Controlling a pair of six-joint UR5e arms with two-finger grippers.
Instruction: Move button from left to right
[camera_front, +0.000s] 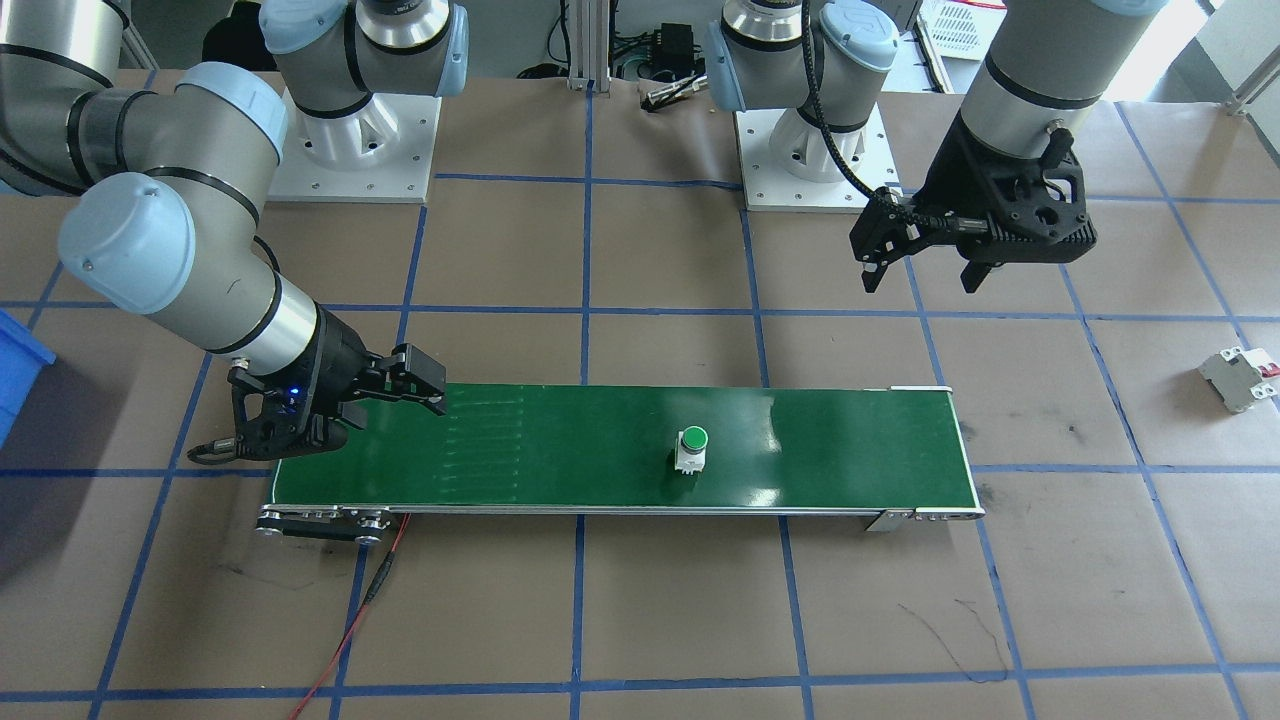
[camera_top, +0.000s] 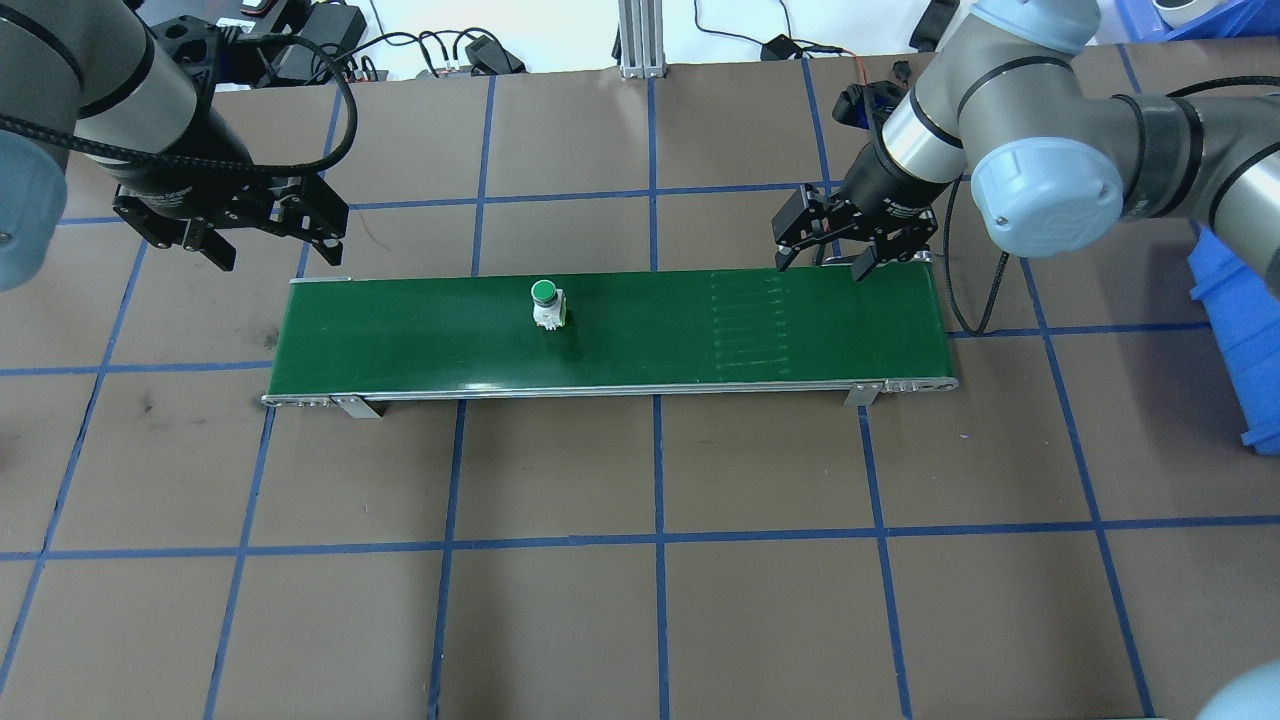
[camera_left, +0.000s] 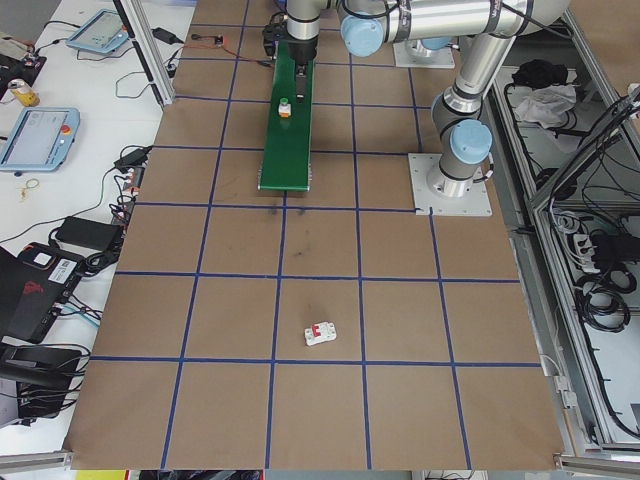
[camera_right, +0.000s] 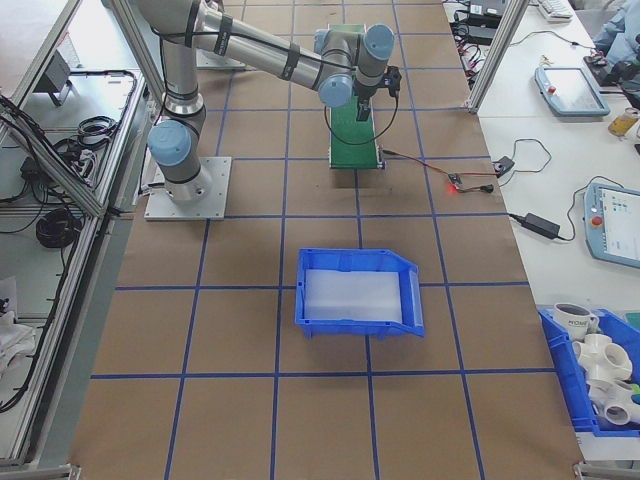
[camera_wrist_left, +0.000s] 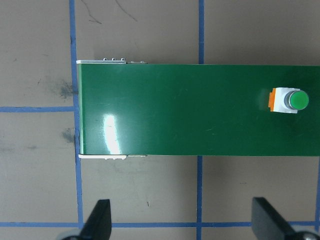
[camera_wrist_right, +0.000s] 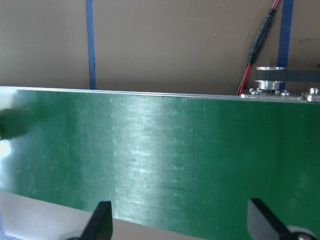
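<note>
Green belting of the conveyor carries the button upright near mid-length, untouched. The right gripper, fingers apart, waits over the belt's right end; mistimed closing could tip the button. The left gripper, also spread, hangs past the other end. Brown taped-grid paper covers the table; beyond, seemingly cables.

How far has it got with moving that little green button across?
The button already stands upright on the green belt, left of its middle. That much looks done. Nothing is in hand: the left hand hangs open off the belt's left end, the right hand open over the right end. What is left is for the button to reach the right end, where that hand would probably pick it up.
</note>
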